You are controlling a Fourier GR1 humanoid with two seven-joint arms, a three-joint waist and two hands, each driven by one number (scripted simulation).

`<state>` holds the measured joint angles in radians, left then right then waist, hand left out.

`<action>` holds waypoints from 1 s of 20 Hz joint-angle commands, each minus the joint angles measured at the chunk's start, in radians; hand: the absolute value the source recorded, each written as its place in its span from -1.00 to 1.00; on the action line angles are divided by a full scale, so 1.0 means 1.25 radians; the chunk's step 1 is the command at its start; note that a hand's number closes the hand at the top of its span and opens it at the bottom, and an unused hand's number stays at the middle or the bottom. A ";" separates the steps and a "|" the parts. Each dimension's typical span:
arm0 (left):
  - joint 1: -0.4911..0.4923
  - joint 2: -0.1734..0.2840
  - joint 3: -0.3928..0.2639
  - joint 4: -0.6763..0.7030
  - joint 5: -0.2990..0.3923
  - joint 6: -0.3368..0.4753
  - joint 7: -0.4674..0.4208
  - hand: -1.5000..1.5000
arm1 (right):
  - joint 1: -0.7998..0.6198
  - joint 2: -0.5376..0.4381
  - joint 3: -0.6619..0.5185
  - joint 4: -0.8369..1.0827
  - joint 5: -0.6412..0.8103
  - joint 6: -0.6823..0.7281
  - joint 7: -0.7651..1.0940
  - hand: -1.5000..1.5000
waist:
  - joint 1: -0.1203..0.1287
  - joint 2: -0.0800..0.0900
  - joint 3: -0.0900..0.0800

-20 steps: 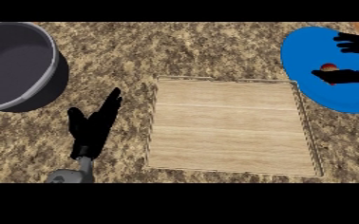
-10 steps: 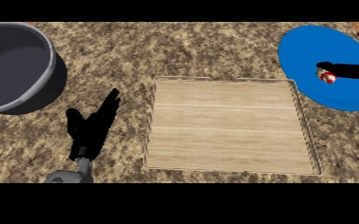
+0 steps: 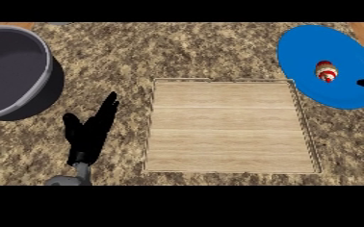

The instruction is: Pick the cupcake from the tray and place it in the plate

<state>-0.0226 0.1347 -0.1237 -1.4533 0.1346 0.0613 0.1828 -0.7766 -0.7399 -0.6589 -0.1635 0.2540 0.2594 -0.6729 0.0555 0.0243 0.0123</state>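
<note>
cupcake (image 3: 326, 71): lay on the blue plate (image 3: 302, 53), far right of the left hand (image 3: 86, 133)
left hand: rested on the desk (image 3: 107, 53), fingers straight, holding nothing
right hand (image 3: 360, 82): barely showing, fingers' state unclear
step: placing looked done; withdrawal seemed next

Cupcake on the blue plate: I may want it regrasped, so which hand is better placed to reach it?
Probably the right. The cupcake sits on the blue plate at the view's right, a sliver of the right hand just beside it; the left hand rests open lower left, beside the tray.
</note>
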 commanded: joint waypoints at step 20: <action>-0.007 -0.017 0.010 0.021 0.001 0.006 0.040 0.00 | 0.239 -0.092 0.086 -0.025 0.062 0.192 -0.219 -1.00 | -0.022 -0.005 -0.003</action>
<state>-0.0167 0.1186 -0.1160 -1.4572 0.1253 0.0735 0.2050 -0.5280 -0.8508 -0.5564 -0.2044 0.3287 0.4065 -0.8093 0.0344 0.0133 0.0113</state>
